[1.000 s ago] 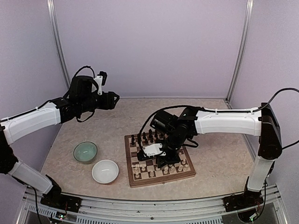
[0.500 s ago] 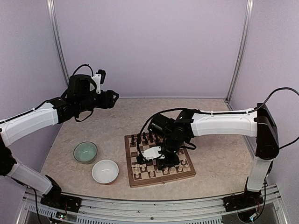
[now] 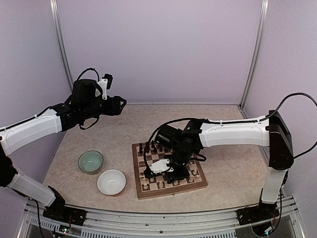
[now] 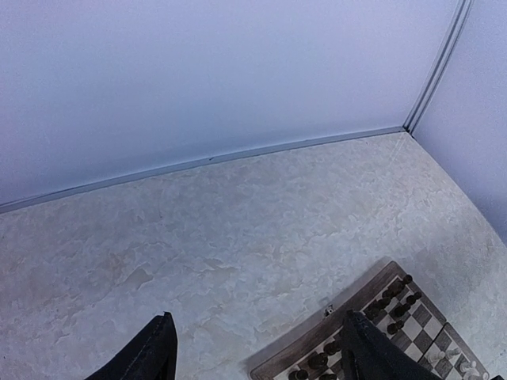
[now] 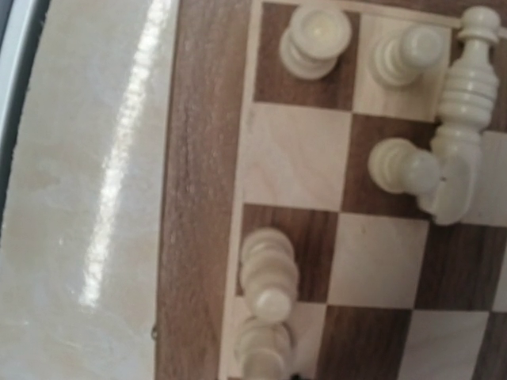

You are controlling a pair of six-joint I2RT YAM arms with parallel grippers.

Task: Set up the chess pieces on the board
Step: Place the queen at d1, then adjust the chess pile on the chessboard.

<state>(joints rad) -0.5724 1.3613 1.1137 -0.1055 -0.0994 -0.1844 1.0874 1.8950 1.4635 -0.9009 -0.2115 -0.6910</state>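
The board (image 3: 171, 190) lies on the table right of centre. Dark chess pieces (image 3: 153, 147) stand along its far rows and cream ones (image 3: 184, 179) along its near rows. My right gripper (image 3: 151, 173) hangs low over the board's near half and is shut. Its fingers stay out of the right wrist view, so any hold is hidden. That view shows the board's border (image 5: 198, 198), cream pieces (image 5: 315, 39) on edge squares and a blurred cream piece (image 5: 269, 277). My left gripper (image 3: 122, 104) (image 4: 260, 317) is open and empty, high over the back left, with the board off to its right.
A green bowl (image 3: 90, 161) and a white bowl (image 3: 111, 182) stand left of the board. Walls close the table at the back and on both sides. The right arm stretches across the board from the right.
My right gripper has come down a little over the board. The left arm has shifted slightly and its jaws stay open.
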